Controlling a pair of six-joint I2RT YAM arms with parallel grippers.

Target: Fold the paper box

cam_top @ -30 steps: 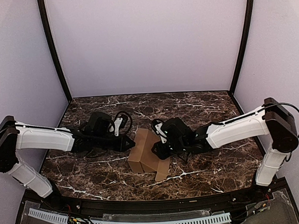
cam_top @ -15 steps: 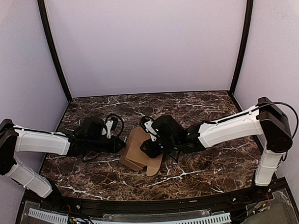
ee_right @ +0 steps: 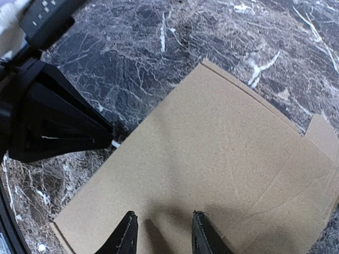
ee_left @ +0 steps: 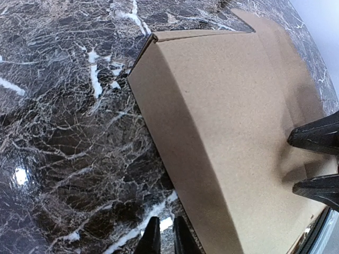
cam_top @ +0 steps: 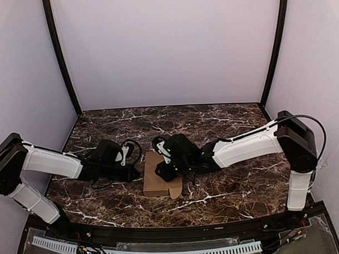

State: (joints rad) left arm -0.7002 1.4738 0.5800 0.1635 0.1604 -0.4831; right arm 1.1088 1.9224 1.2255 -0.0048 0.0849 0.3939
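Since both arms reach in low toward the middle of the dark, white-veined marble desk, the work sits between them: the plain brown cardboard paper box lies on the desk near front centre, top panel down, looking mostly closed. The white-and-black left arm comes in from one side and the white-and-black right arm from the other, so each covers one side of the box. The right pincer is over the top panel, jaws parted to a middling width and gripping nothing. Its fingertips are on or just above the cardboard, shadow right under them. My read: it's pressing the panel flat so it can't spring up. The left pincer is narrow, fingers almost together with nothing between them, tip low at the desk just beside the box's shaded side wall. It's likely a backstop so the box doesn't slide under the push, or it's lined up to tuck that edge. I can't tell if it touches the wall. A small cardboard tab pokes out at one corner, apparently untucked. Judgement: fold nearly done, flaps left to seat. Risk: an off-centre push skews the box.
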